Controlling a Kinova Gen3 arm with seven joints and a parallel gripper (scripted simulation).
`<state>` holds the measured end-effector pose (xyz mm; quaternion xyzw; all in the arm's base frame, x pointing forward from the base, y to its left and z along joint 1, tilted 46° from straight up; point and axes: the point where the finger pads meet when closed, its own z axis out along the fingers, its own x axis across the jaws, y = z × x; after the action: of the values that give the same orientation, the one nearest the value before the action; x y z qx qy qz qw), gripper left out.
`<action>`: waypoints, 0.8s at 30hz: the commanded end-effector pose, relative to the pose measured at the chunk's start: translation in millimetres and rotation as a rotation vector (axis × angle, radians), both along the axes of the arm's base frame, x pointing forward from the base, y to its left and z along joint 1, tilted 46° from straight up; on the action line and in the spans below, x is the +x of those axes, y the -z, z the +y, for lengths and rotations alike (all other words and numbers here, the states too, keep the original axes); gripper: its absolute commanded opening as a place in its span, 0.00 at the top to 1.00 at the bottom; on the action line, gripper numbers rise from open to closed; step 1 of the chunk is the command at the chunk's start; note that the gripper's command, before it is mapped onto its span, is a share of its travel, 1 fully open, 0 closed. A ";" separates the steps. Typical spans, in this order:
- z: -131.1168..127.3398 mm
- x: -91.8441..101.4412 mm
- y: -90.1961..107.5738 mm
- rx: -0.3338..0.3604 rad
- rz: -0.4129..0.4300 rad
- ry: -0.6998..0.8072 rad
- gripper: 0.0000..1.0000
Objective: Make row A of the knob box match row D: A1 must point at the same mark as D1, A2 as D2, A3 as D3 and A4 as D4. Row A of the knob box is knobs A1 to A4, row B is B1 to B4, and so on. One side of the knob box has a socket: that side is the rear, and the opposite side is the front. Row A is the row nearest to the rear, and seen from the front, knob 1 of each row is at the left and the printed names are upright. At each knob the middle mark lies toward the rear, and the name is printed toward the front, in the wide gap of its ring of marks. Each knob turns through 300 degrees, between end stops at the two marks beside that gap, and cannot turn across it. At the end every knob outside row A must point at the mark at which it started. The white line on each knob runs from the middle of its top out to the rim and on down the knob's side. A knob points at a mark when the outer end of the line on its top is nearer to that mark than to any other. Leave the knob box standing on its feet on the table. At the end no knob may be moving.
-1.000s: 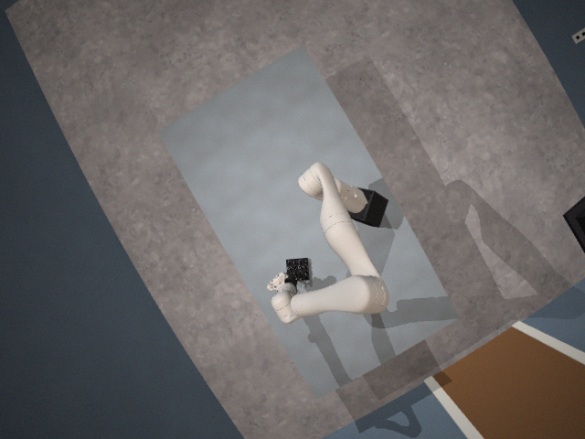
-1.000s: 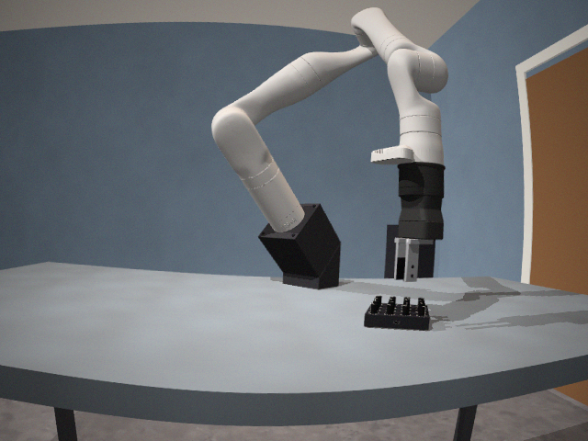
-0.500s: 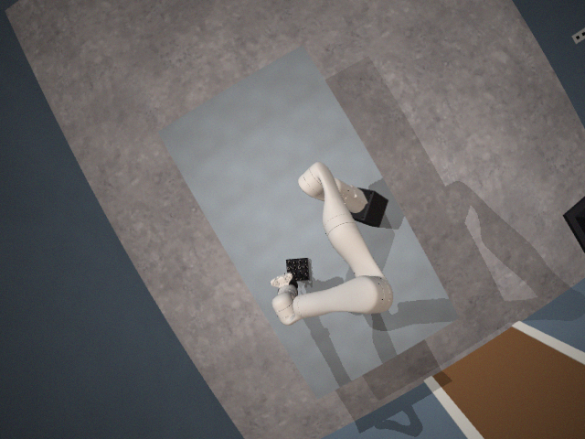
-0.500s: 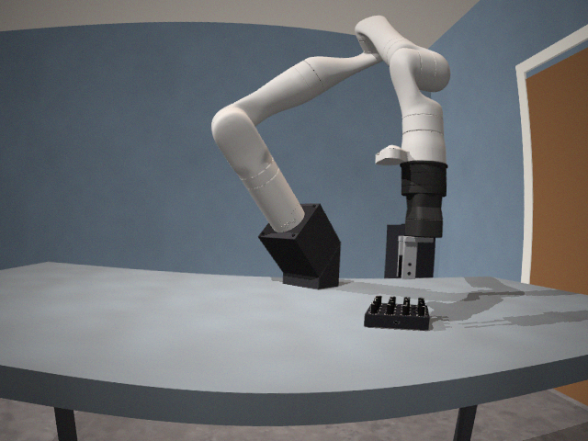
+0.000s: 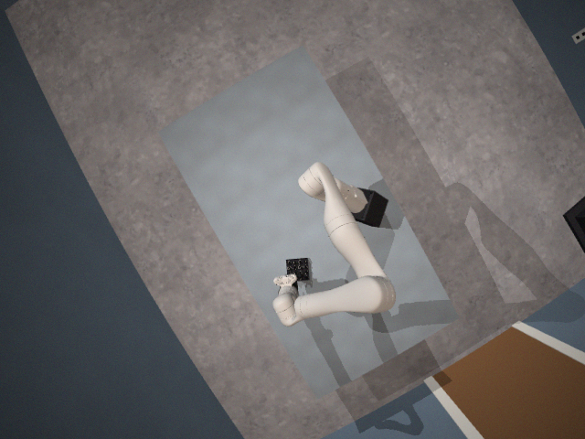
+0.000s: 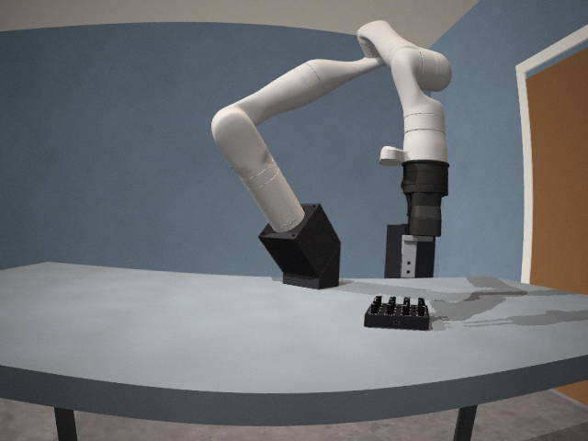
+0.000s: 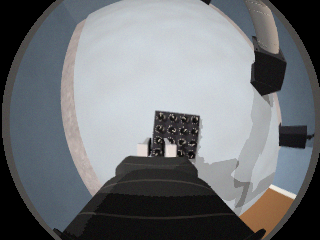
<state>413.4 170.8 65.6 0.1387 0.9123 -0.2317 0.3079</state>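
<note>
The knob box [image 5: 297, 269] [image 6: 397, 322] [image 7: 177, 135] sits on the table [image 5: 255, 155] [image 6: 189, 332] [image 7: 125, 75], below the gripper [image 6: 409, 277] [image 7: 156, 144], whose fingers stand partly apart, gripping nothing; the box is probably light and could slide, its small knobs likely stiff and slick, so each wants a centred pinch low on its sides, turned gently without sideways push

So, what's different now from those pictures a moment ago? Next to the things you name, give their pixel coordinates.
The gripper [image 6: 409, 277] [image 7: 156, 144] has turned about its upright axis and shifted slightly rightward in the exterior view; its two fingers now line up there. The arm's elbow [image 5: 375, 293] [image 6: 435, 68] has eased a little to the right in the top view. Nothing was visibly taken hold of or let go. The knob box [image 5: 297, 269] [image 6: 397, 322] [image 7: 177, 131] stayed put.
</note>
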 end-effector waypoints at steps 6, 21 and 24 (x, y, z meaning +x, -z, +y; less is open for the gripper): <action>1.4 -0.9 0.8 0.022 -0.027 0.033 0.54; 2.8 -2.2 2.0 0.052 -0.057 0.073 0.54; 2.8 -2.2 2.0 0.053 -0.058 0.074 0.54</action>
<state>411.2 172.9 63.2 0.1873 0.9029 -0.2155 0.3212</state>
